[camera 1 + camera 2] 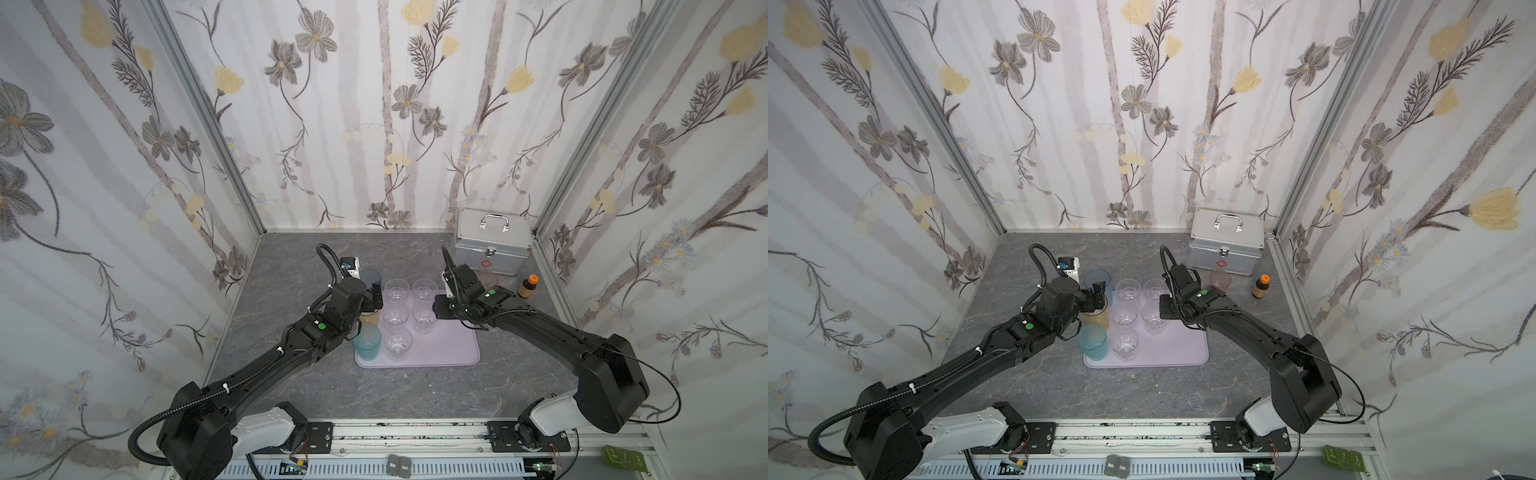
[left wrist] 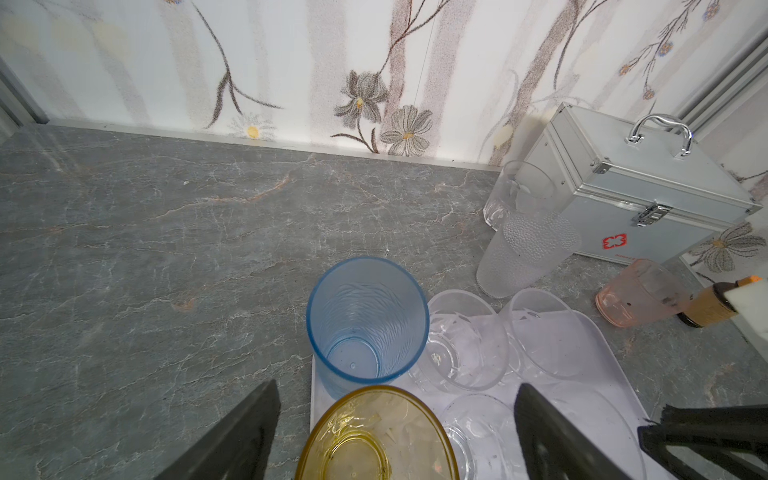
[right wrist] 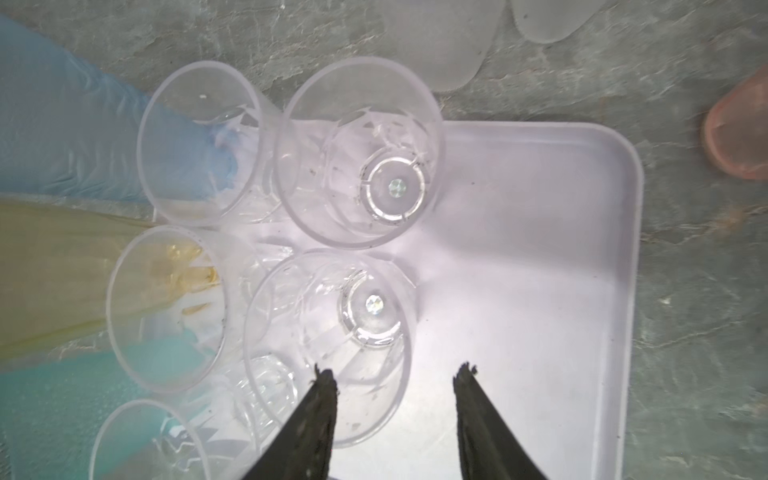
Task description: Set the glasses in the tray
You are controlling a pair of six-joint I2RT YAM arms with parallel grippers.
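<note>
Black and parted, the right hand (image 3: 395, 374) is held over the rim of a clear glass (image 3: 332, 345) in the tray (image 3: 540, 291). The left hand (image 2: 397, 384) is spread wide over an untouched amber glass (image 2: 374, 440). The case (image 2: 623, 178) is marked with a red cross (image 2: 615, 241).

Upright glasses (image 1: 395, 313) on lilac tray (image 1: 451, 347)
</note>
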